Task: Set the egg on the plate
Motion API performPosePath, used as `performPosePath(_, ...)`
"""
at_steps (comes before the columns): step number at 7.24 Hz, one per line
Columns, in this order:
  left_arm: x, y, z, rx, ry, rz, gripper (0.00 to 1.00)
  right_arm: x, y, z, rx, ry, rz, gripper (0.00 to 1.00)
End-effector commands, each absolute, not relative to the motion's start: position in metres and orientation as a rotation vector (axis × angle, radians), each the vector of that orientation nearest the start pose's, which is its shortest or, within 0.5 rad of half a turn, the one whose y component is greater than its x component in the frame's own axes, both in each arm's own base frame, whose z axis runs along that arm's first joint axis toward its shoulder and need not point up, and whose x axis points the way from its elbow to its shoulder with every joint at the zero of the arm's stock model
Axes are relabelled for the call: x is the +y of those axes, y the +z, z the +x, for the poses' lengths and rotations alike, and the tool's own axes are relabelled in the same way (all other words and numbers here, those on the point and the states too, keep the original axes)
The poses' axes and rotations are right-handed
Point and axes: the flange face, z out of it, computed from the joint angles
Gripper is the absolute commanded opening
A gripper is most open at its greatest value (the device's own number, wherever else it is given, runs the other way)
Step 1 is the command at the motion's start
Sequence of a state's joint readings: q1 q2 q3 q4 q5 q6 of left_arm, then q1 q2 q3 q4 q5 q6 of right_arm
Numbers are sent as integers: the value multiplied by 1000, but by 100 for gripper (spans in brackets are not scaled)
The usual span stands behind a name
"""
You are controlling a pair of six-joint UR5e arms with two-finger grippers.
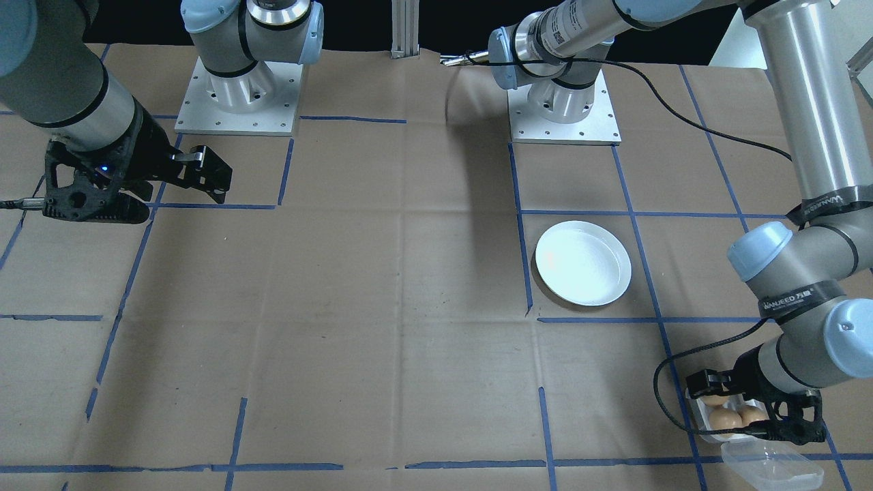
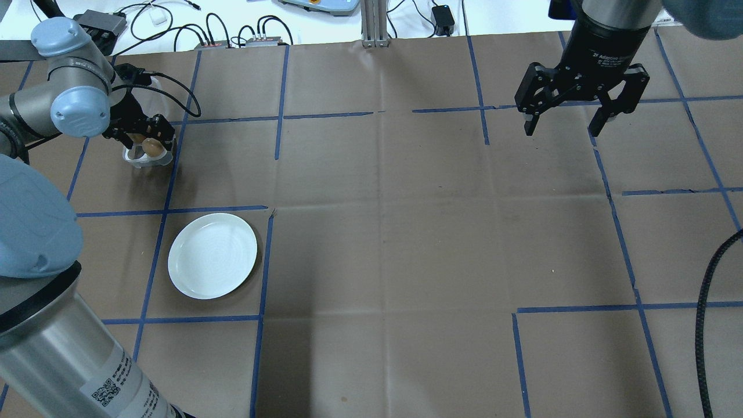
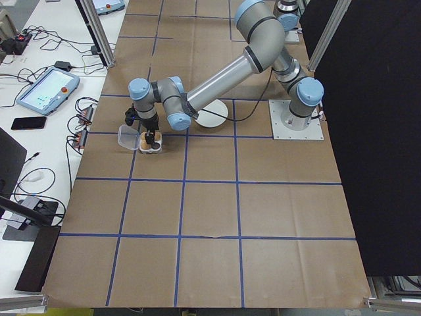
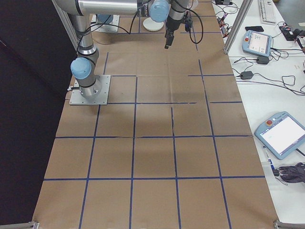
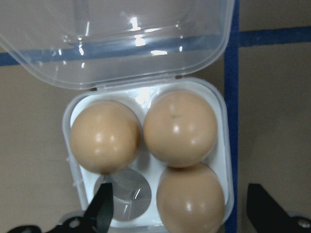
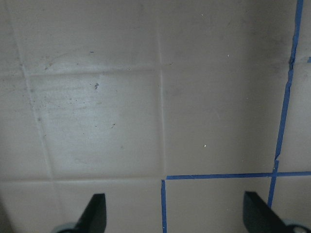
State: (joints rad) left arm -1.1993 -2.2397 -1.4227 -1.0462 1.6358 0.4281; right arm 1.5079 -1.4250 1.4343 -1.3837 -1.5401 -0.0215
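Observation:
Three brown eggs sit in a small white four-cup tray (image 5: 218,121) whose clear lid (image 5: 121,39) is folded back; the cup at lower left is bare. My left gripper (image 5: 187,218) hangs open just above the tray, its fingers (image 5: 102,208) on either side of the nearest egg (image 5: 192,199) without touching it. The overhead view has this gripper (image 2: 145,136) over the tray (image 2: 145,158) at far left. The white plate (image 2: 212,255) lies bare a square nearer the robot's base, also seen as the plate (image 1: 583,262). My right gripper (image 2: 563,125) is open and holds nothing, far off over bare paper.
Brown paper with blue tape grid lines covers the table (image 2: 406,232). The two arm bases (image 1: 239,102) stand at the robot's edge. The left arm's cable (image 1: 665,389) loops beside the tray. Devices and cables lie on the white bench (image 3: 46,92) beyond the table's far edge.

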Motion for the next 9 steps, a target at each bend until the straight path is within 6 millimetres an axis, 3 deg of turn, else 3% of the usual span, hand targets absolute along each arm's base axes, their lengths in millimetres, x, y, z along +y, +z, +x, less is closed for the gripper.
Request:
performPosePath(1, -702, 203, 137, 3087, 25, 83, 71, -540, 462, 103, 3087, 302, 69, 100)
performPosePath(5, -700, 212, 134, 3094, 4, 47, 47, -540, 462, 103, 3087, 302, 69, 100)
performPosePath(7, -699, 212, 134, 3095, 6, 28, 22, -540, 462, 102, 3089, 302, 68, 100)
performPosePath(9, -700, 229, 136, 3084, -25, 25, 12, -540, 461, 102, 3089, 304, 68, 100)
